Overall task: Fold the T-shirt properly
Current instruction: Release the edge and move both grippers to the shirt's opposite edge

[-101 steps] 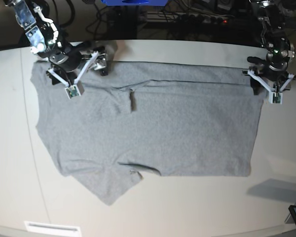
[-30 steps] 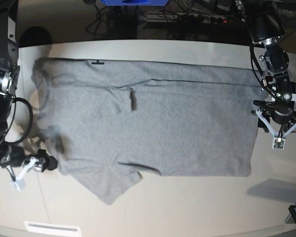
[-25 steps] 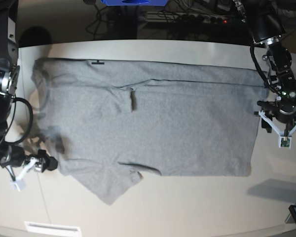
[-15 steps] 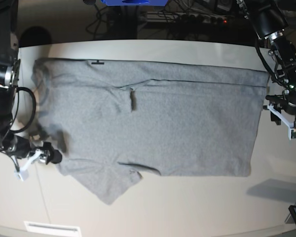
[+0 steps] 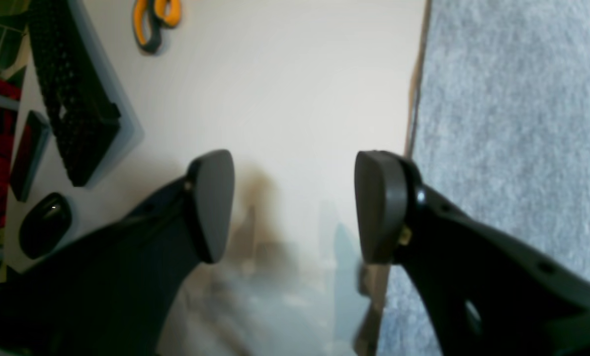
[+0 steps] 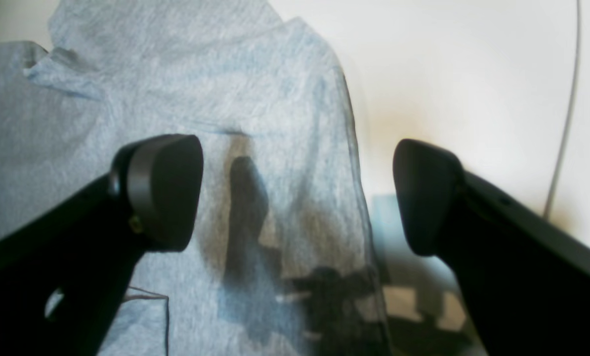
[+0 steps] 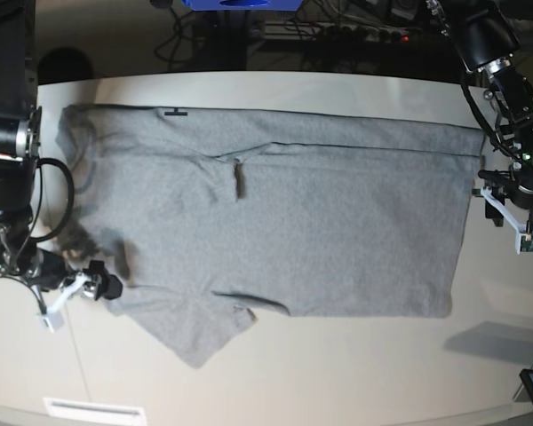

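- Position: the T-shirt (image 7: 266,222) lies flat across the middle of the desk (image 7: 338,373), with one sleeve toward the front edge.
- Right gripper (image 6: 295,198): jaws wide open, empty, straddling the shirt's edge.
- Left gripper (image 5: 295,207): open, empty, beside the hem.
- Risk: a shallow pinch could take one layer only, skewing the fold.
- Change: both grippers have moved toward the front edge along the shirt's sides.
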Motion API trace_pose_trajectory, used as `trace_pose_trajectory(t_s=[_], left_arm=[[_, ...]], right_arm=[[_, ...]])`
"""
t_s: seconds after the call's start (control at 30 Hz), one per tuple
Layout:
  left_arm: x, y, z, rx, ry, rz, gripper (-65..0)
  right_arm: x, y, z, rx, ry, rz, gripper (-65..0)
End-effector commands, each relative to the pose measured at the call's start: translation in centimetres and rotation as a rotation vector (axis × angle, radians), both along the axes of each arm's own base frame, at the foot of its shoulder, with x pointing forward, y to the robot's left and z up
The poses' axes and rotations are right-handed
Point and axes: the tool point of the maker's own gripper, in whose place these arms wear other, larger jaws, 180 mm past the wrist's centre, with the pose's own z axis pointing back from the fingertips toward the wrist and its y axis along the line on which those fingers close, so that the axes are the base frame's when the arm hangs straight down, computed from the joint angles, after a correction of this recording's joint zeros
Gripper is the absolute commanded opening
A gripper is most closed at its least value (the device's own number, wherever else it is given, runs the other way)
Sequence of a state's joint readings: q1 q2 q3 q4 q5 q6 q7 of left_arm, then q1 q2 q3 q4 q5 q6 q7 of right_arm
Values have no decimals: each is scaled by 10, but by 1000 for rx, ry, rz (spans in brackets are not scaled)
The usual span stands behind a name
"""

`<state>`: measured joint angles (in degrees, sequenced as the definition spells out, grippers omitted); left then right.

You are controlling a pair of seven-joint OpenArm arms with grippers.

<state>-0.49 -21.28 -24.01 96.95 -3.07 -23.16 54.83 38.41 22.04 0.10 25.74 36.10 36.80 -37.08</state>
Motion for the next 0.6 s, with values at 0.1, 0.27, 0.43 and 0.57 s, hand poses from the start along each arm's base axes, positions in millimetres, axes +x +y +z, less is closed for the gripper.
trace_pose_trajectory(t_s=[0.1, 0.27, 0.43, 0.57], left_arm=[[9, 5, 19, 31, -50, -5, -270], [10, 5, 19, 31, -50, -8, -270], [8, 8, 15, 25, -40, 2, -270], [5, 16, 8, 24, -9, 14, -270]], right_arm=[[-3, 6, -1, -13, 28, 30, -75], [-7, 17, -9, -1, 43, 44, -77], [-7, 27, -10, 12, 42, 55, -171], [-6, 29, -9, 16, 39, 57, -290]])
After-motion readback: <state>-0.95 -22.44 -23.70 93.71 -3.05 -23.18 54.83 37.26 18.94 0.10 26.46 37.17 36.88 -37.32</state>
